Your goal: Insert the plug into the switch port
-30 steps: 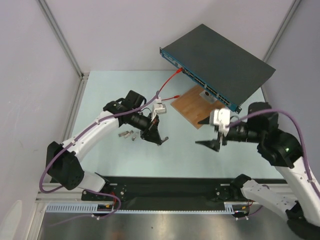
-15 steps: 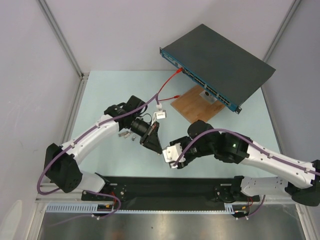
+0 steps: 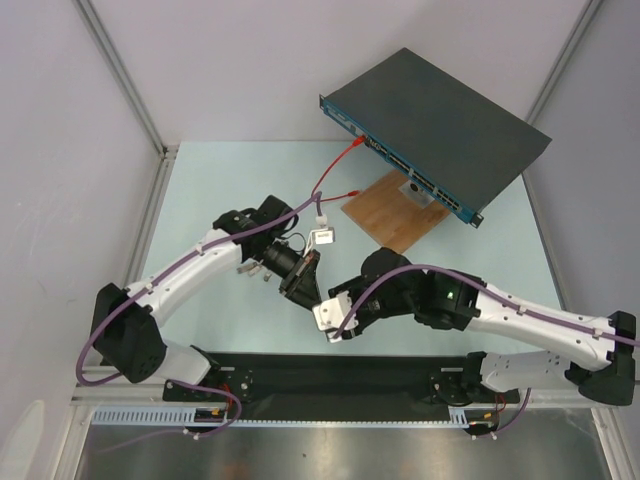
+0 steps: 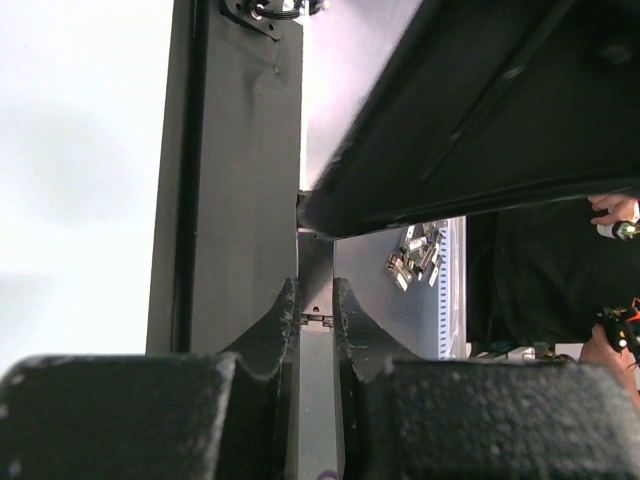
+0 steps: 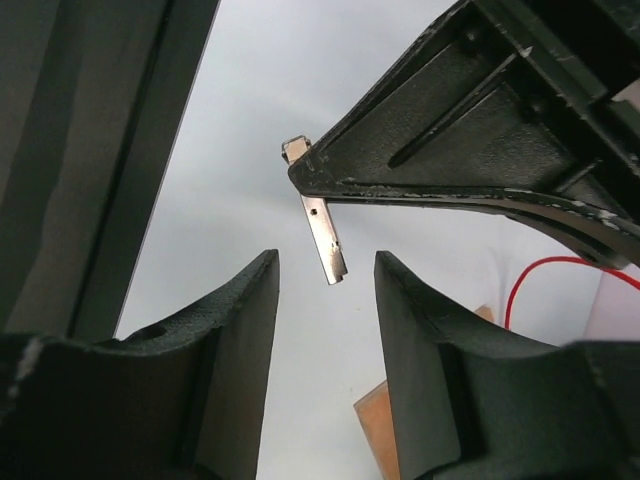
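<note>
The switch (image 3: 435, 125) is a flat dark box at the back right, its blue port edge (image 3: 400, 162) facing the table. My left gripper (image 3: 302, 282) (image 4: 316, 300) is shut on the plug (image 4: 316, 322) (image 5: 326, 245), a thin silver metal module, and holds it above the table's near middle. My right gripper (image 3: 320, 300) (image 5: 325, 262) is open. Its fingers stand on either side of the plug's free end without touching it. The left gripper's finger (image 5: 470, 140) fills the upper right of the right wrist view.
A brown wooden board (image 3: 393, 210) lies in front of the switch. A red cable (image 3: 335, 172) runs from a port to a loose red plug end by the board. Three loose metal plugs (image 3: 252, 268) lie on the table left of my left gripper.
My right arm has swung from the right side to the near middle, bringing its open gripper up to the plug. My left gripper has moved slightly nearer, still holding the plug.
</note>
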### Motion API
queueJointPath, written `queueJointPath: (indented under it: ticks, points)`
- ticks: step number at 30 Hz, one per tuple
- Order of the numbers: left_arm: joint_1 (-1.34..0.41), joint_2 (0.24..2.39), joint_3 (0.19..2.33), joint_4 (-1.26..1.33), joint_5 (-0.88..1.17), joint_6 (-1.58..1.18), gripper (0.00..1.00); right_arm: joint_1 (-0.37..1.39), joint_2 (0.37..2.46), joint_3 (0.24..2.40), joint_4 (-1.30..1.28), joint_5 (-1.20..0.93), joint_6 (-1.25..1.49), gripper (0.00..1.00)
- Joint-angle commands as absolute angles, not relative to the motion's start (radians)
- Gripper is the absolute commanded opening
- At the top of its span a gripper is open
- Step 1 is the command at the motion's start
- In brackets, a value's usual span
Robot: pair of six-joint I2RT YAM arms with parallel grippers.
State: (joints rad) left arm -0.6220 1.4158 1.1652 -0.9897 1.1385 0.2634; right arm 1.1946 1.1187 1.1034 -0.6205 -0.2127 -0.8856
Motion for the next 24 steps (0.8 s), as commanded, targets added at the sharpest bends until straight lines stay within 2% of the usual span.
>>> queueJointPath:
  ticks: [1,4,5,6,8,9,11,12,15,18,24]
  points:
    - [-0.632,1.416,1.195,-0.986,1.201,0.285,0.00,1.206,1.132,1.089,-0.551,-0.169,-0.914,0.48]
    - [-0.634,1.419,1.198,-0.988,1.201,0.282,0.00,1.206,1.138,1.089,-0.551,-0.161,-0.917,0.45]
    - [-0.634,1.419,1.201,-0.986,1.203,0.284,0.00,1.206,1.140,1.089,-0.546,-0.163,-0.917,0.42]
    - [-0.635,1.419,1.201,-0.983,1.198,0.282,0.00,1.206,1.141,1.092,-0.543,-0.164,-0.917,0.30]
    - [-0.637,1.422,1.203,-0.976,1.183,0.272,0.00,1.207,1.147,1.098,-0.557,-0.169,-0.919,0.15]
    - [-0.637,1.420,1.200,-0.968,1.180,0.268,0.04,1.207,1.150,1.100,-0.563,-0.172,-0.922,0.00]
    - [-0.638,1.405,1.200,-0.944,1.174,0.250,0.18,1.209,1.150,1.100,-0.575,-0.176,-0.919,0.00]
    - [-0.637,1.396,1.195,-0.925,1.163,0.226,0.39,1.204,1.149,1.101,-0.581,-0.179,-0.896,0.00]
    - [-0.620,1.335,1.192,-0.856,1.094,0.213,0.66,1.183,1.149,1.114,-0.621,-0.230,-0.826,0.00]
    - [-0.546,1.270,1.190,-0.779,1.045,0.186,0.74,1.117,1.147,1.120,-0.643,-0.291,-0.773,0.00]
    - [-0.350,1.143,1.172,-0.542,0.929,0.037,0.75,0.928,1.206,1.219,-0.673,-0.497,-0.519,0.00]
